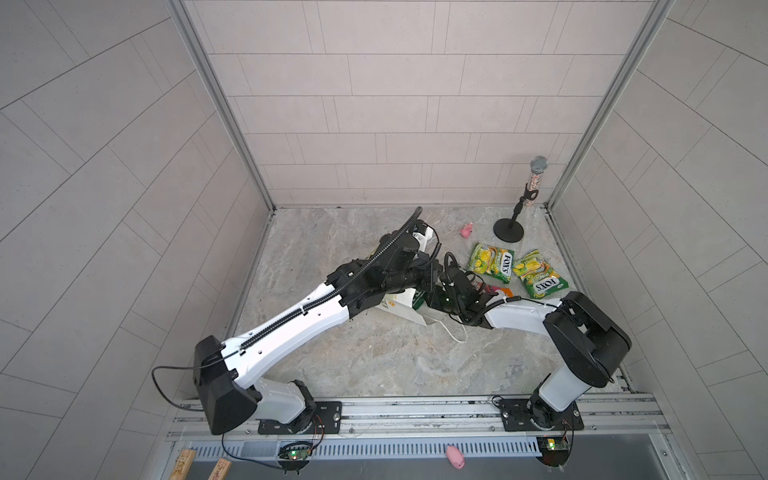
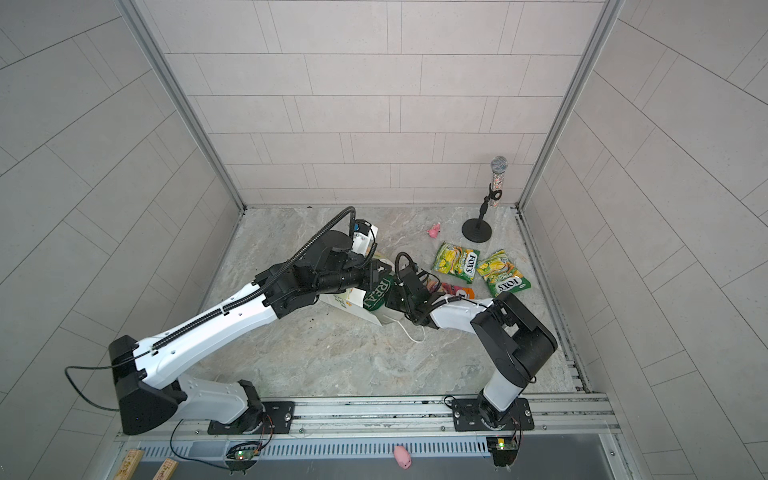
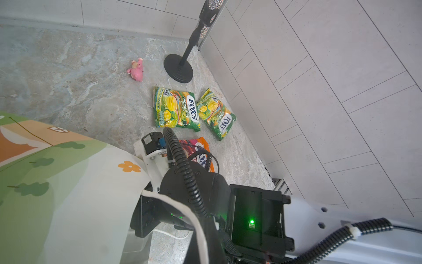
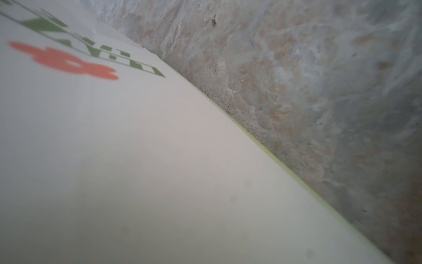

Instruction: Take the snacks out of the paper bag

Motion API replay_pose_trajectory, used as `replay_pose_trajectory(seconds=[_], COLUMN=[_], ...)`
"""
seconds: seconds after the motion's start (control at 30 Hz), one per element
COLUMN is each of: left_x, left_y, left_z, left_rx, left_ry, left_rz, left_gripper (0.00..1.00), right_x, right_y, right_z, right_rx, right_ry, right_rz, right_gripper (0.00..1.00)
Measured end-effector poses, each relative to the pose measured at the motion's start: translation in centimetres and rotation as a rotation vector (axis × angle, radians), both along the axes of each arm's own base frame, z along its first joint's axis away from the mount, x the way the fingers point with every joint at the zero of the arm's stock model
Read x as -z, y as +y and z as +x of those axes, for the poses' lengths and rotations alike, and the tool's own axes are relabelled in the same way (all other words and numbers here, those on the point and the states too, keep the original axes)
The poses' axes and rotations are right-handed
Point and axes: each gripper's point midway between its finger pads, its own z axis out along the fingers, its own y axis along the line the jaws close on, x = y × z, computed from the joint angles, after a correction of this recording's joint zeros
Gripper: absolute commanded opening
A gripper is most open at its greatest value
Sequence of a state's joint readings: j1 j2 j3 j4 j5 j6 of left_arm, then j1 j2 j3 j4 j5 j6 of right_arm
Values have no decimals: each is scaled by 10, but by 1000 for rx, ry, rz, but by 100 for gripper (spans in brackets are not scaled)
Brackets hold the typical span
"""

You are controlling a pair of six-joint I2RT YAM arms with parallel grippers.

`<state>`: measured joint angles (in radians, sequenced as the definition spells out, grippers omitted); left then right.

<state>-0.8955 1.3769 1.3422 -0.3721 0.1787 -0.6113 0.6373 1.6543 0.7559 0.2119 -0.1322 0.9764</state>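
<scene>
The paper bag (image 2: pixel 347 305) lies tipped over mid-bench (image 2: pixel 332 365) with the green REAL crisp bag (image 2: pixel 376 293) poking half out of its mouth, so that packet is my job now; three FOX'S packets (image 2: pixel 457 257) lie toward the back right corner. My left claw (image 2: pixel 376 272) is shut at the mouth. I cannot tell my right claw's (image 2: pixel 395 305) grip; next it must pinch the crisp bag and draw it clear.

paper bag (image 4: pixel 114 160): matt paper | FOX'S packets (image 3: pixel 175 107): glossy plastic | tabletop (image 1: pixel 374 353): smooth, stone-look
</scene>
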Motion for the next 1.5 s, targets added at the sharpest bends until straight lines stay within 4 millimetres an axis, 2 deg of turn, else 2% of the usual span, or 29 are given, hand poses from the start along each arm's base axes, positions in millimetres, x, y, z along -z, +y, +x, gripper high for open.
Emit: replay_pose_trajectory(seconds=[0.27,0.37,0.47,0.53,0.57,0.77,0.87,1.1,1.5], left_x=[-2,-1,-1,-1,-1,0,-1,-8,-6], left_y=[-2,-3,-3,-2,-2,1,5,15,19], left_z=[2,3,3,3,3,6,6,5,6], left_rx=[-6,-7,-8,-11,-13,-24,-32,-52,-61], left_ry=[-1,2,3,2,0,-15,-25,-58,-64], left_rz=[-15,-15,-15,-13,-12,3,17,33,53], left_gripper=[0,0,0,0,0,0,0,0,0], right_x=[8,10,12,12,11,5,-12,-77,-131], right_y=[12,16,18,19,19,20,18,11,-1], right_z=[6,10,14,14,14,13,11,4,-7], right_rx=[13,23,30,34,34,18,2,-31,-79], right_ry=[5,3,2,4,2,-12,-42,-167,-272], right_rz=[55,71,82,86,89,86,86,112,158], right_gripper=[36,33,24,5,0,0,0,0,0])
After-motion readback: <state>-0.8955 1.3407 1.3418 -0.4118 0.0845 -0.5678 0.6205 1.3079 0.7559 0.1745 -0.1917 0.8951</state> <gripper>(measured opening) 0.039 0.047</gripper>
